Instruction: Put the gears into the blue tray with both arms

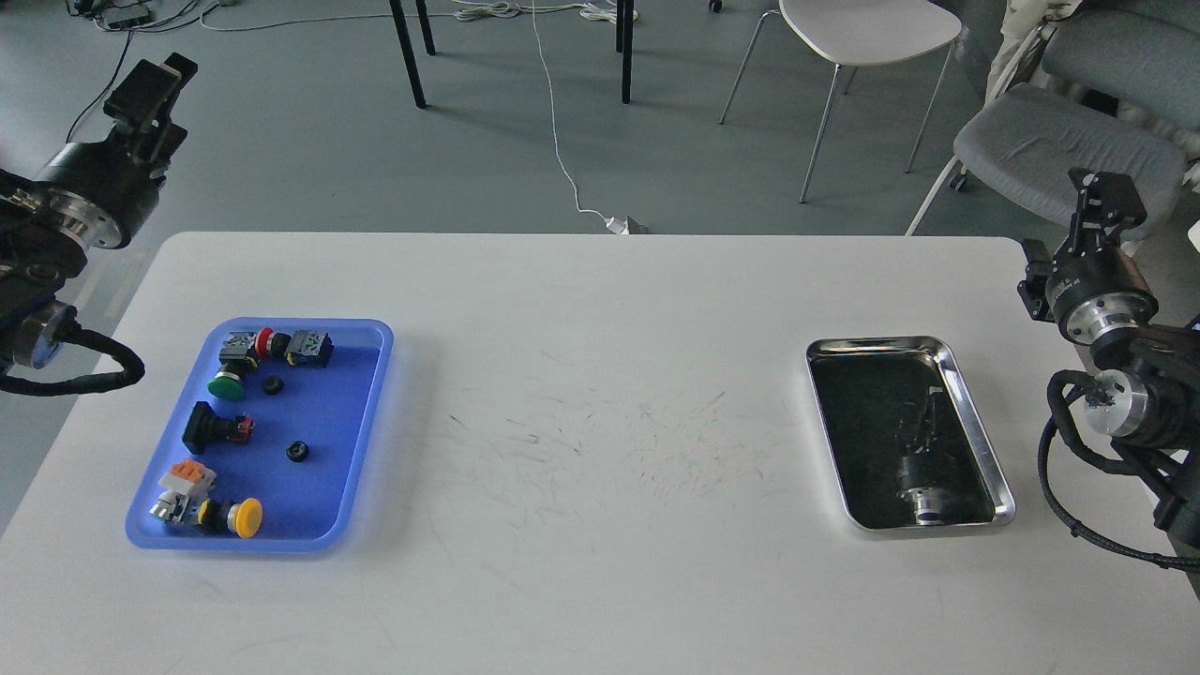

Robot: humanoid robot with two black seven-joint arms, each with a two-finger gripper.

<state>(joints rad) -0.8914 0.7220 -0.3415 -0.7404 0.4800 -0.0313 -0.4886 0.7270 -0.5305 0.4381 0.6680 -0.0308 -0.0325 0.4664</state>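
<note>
Left gripper (155, 82) hanging off the table's (581, 375) left edge, finger state indiscernible; blue tray (367, 412) near that edge holding two gears (273, 385) among switches (225, 375); silver tray (975, 441) and right gripper (1106, 202), likewise unreadable, sitting rightward.
</note>
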